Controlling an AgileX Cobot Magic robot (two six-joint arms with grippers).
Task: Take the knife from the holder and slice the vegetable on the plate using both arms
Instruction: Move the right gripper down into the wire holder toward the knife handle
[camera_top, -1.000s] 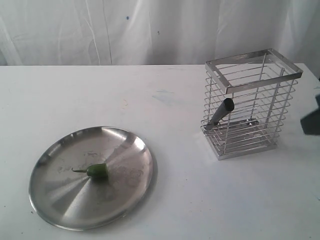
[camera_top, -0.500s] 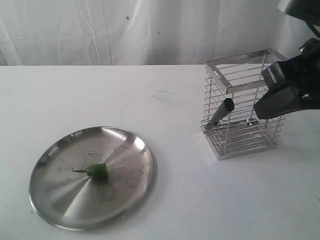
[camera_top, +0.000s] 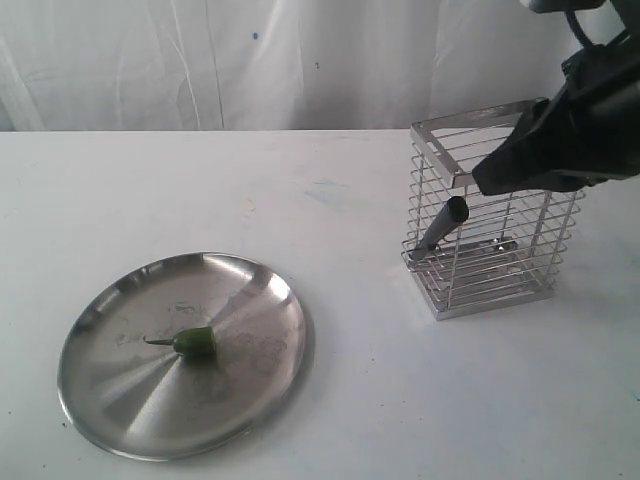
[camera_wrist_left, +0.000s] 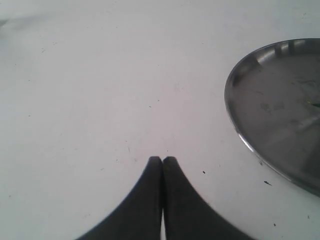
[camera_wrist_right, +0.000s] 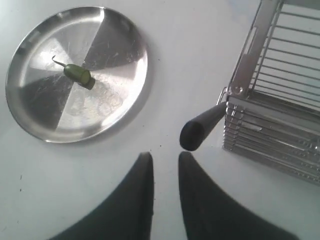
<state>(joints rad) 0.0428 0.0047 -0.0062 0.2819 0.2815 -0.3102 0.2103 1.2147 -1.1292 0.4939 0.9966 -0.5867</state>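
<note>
The knife's black handle (camera_top: 447, 221) (camera_wrist_right: 200, 129) pokes slanting out through the bars of the steel wire holder (camera_top: 440, 128) (camera_wrist_right: 270, 125); its blade is hidden inside. My right gripper (camera_top: 482, 183) (camera_wrist_right: 165, 156) hangs by the holder's upper front, a little above the handle's end. It is open by a narrow gap and holds nothing. A small green vegetable (camera_top: 195, 342) (camera_wrist_right: 79, 76) with a curved stem lies near the middle of the round steel plate (camera_top: 120, 400) (camera_wrist_right: 110, 40). My left gripper (camera_wrist_left: 162, 159) is shut and empty over bare table, beside the plate's rim (camera_wrist_left: 240, 135).
Everything stands on a white table (camera_top: 350, 400) with a white curtain (camera_top: 300, 60) behind it. A wide strip of bare table lies between the plate and the holder. The left arm does not show in the exterior view.
My right arm has come in from the right edge and moved up and left over the holder toward the knife handle. Nothing else on the table has moved.
</note>
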